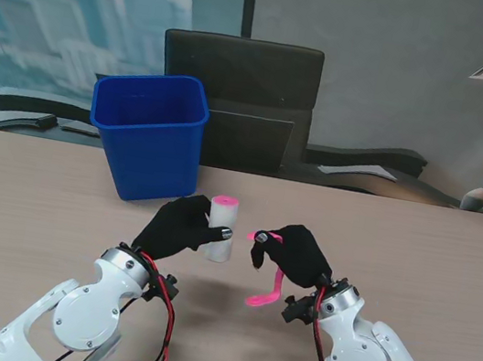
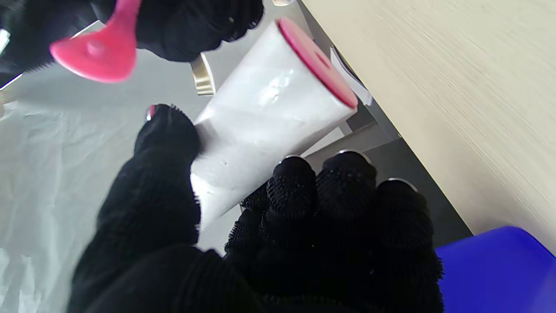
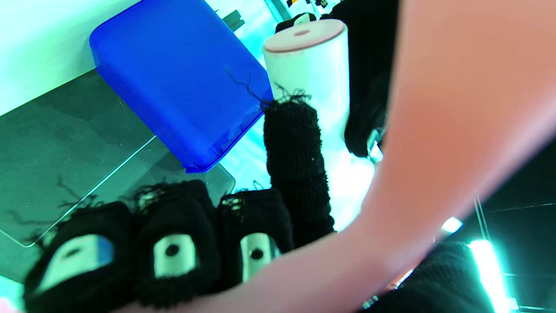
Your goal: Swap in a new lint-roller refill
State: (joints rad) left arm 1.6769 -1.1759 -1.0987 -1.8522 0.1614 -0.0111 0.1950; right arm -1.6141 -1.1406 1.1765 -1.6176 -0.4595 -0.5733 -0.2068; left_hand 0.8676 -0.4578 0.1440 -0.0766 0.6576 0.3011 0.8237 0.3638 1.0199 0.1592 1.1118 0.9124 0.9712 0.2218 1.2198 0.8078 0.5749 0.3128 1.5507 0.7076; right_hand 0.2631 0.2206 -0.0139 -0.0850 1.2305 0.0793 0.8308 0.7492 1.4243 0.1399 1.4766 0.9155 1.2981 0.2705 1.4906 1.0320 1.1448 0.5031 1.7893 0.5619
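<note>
Gripping a white roll (image 1: 221, 229) with a pink end cap, the left hand (image 1: 180, 229) has its thumb on one side and its other fingers (image 2: 343, 182) wrapped round the other, lifting the roll upright off the table (image 1: 25, 200) near the middle. In the left wrist view the roll's paper wrap looks creased, with some sheen, and the pink cap has a small hole at its centre.

Just to the right, the right hand (image 1: 296, 254) is curled tight around a pink handle (image 1: 266, 291), whose curved tail hangs out of the fist toward me; its tip pokes out toward the roll, near but apart from it. In the right wrist view three fingers (image 3: 173, 243) are folded over the handle and one is stretched out toward the roll.

Pale wood-grain laminate covers the table. A blue bin (image 1: 149, 133) stands on it, farther from me than the left hand and a little to the left. Beyond the table's far edge sits a black chair (image 1: 237, 96), with a grey wall behind it on the right and a printed city scene on the left. Some papers lie on a dark ledge at the far side.
</note>
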